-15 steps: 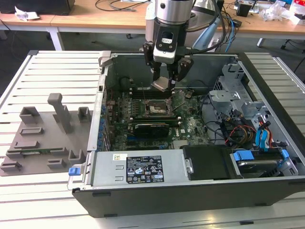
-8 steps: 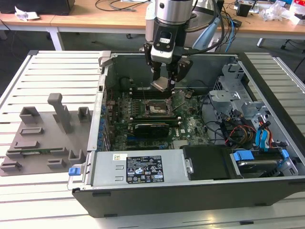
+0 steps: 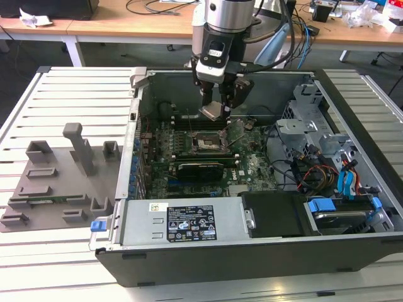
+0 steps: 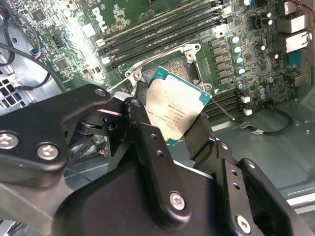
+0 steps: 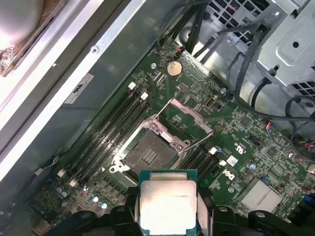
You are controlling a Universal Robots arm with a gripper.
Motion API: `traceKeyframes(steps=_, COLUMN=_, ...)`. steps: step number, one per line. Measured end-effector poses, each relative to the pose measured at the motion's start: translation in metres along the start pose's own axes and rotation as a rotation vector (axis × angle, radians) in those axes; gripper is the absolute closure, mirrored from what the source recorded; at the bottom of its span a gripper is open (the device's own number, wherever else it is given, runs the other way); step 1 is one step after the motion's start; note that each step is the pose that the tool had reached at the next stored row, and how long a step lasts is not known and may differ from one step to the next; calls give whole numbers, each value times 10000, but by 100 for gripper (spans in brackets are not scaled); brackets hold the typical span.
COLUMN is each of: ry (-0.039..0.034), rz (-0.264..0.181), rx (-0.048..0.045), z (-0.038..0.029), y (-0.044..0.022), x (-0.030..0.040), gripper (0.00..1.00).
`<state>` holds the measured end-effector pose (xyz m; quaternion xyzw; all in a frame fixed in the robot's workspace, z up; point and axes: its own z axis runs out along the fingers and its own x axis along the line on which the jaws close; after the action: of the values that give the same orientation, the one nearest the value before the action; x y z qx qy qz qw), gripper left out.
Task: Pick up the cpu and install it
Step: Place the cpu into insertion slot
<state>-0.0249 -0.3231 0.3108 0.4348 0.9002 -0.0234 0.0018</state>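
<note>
Silvery-grey heat-spreader uppermost, the cpu (image 4: 177,110) is clamped by its opposite edges between the two black fingers (image 4: 145,132) of the gripper (image 3: 220,106), which is closed on it. In the exterior view the chip hangs tilted inside the open computer case (image 3: 252,258). It is above the motherboard (image 3: 252,167), at about 12 o'clock of the empty socket (image 3: 204,139), and does not touch it. The grey tray (image 3: 38,189) lies well apart, at 9 o'clock of the case. The first wrist view shows the socket's load plate (image 5: 184,120) raised and its contact field bare.

Risks, as judged:
- The chip sits askew in the second wrist view, so one corner could meet the contacts first and bend them.
- The narrow edge grip may let it slip.
- A wrong rotation would foul the socket's keying.

Relative to the gripper, the cpu projects beyond the fingertips and is centred between them.
</note>
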Motion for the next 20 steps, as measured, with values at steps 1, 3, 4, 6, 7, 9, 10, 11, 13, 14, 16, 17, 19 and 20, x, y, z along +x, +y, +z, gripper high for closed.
traceKeyframes(steps=1, ry=3, rz=66, rx=1, z=0, y=0, x=0, gripper=45)
traceKeyframes(steps=3, ry=9, rz=215, rx=5, z=0, y=0, x=0, gripper=45)
traceKeyframes(steps=4, ry=11, rz=279, rx=6, z=1, y=0, x=0, gripper=45)
traceKeyframes(steps=6, ry=16, rz=382, rx=9, z=1, y=0, x=0, gripper=45)
traceKeyframes(steps=7, ry=19, rz=458, rx=11, z=1, y=0, x=0, gripper=45)
traceKeyframes(steps=9, ry=25, rz=614, rx=14, z=1, y=0, x=0, gripper=45)
traceKeyframes(steps=10, ry=29, rz=703, rx=16, z=1, y=0, x=0, gripper=45)
traceKeyframes(steps=11, ry=32, rz=790, rx=19, z=1, y=0, x=0, gripper=45)
traceKeyframes(steps=13, ry=38, rz=921, rx=22, z=1, y=0, x=0, gripper=45)
traceKeyframes(steps=14, ry=39, rz=961, rx=23, z=1, y=0, x=0, gripper=45)
traceKeyframes(steps=16, ry=44, rz=1069, rx=26, z=2, y=0, x=0, gripper=45)
traceKeyframes(steps=17, ry=45, rz=1110, rx=26, z=2, y=0, x=0, gripper=45)
traceKeyframes(steps=19, ry=52, rz=1292, rx=30, z=2, y=0, x=0, gripper=45)
traceKeyframes(steps=20, ry=56, rz=1381, rx=32, z=2, y=0, x=0, gripper=45)
